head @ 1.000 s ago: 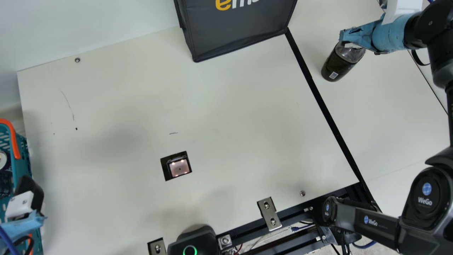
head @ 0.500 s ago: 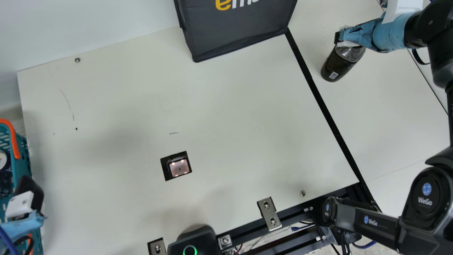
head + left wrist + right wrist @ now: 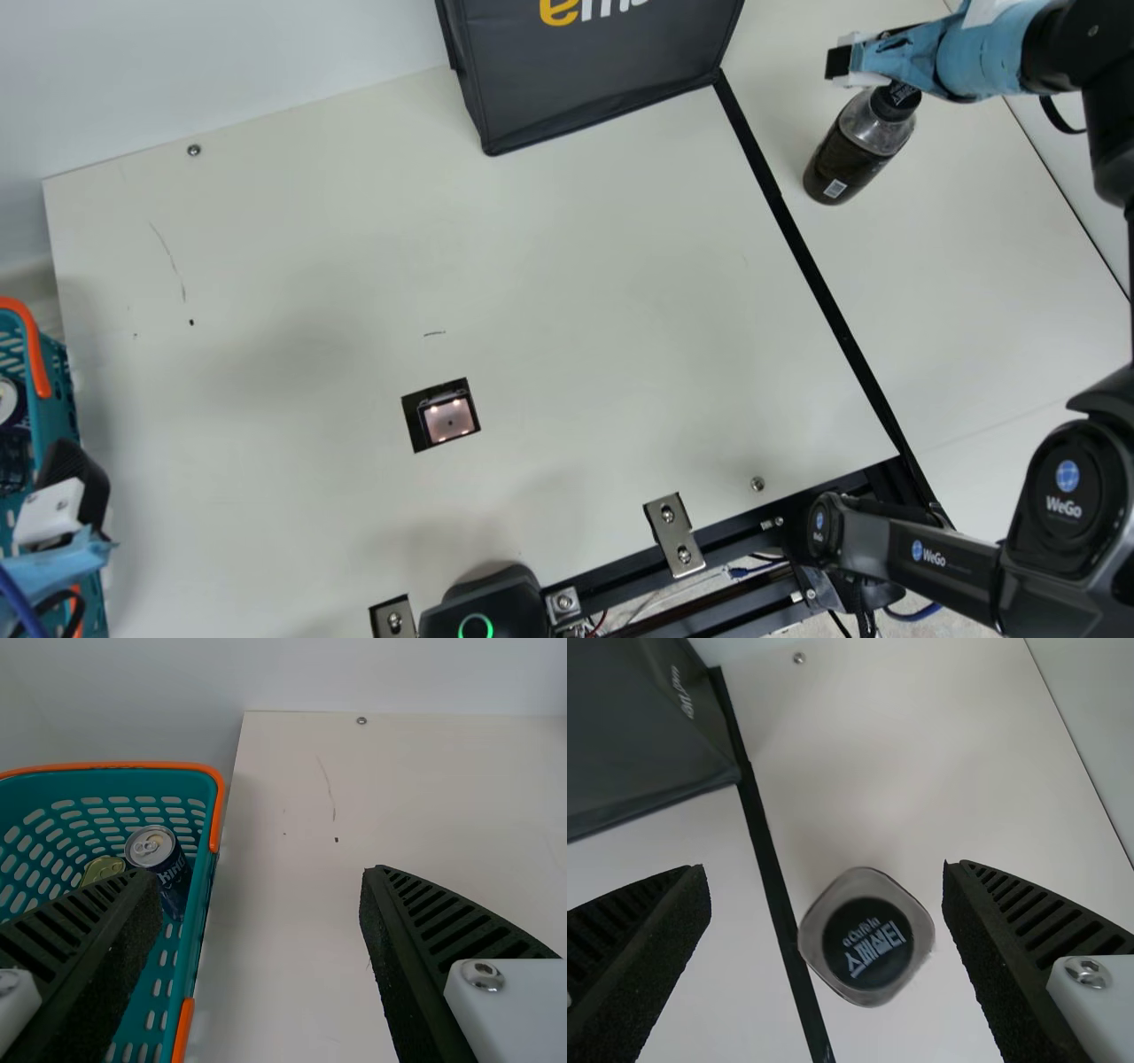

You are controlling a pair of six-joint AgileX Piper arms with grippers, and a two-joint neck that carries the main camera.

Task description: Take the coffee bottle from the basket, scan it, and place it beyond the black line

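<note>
Black cap [image 3: 897,99] on coffee bottle [image 3: 852,151] bared; right claw [image 3: 843,66] withdrawn, wide; left claw [image 3: 96,521] wide.

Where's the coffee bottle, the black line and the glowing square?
Coffee bottle [image 3: 842,164]: main view, on its dark label.
Black line [image 3: 812,266]: main view, on its middle stretch.
Glowing square [image 3: 441,425]: main view, on its lit face.

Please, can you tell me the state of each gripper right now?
Left gripper: open, holding nothing.
Right gripper: open, holding nothing; the coffee bottle stands below, free of its fingers.
</note>
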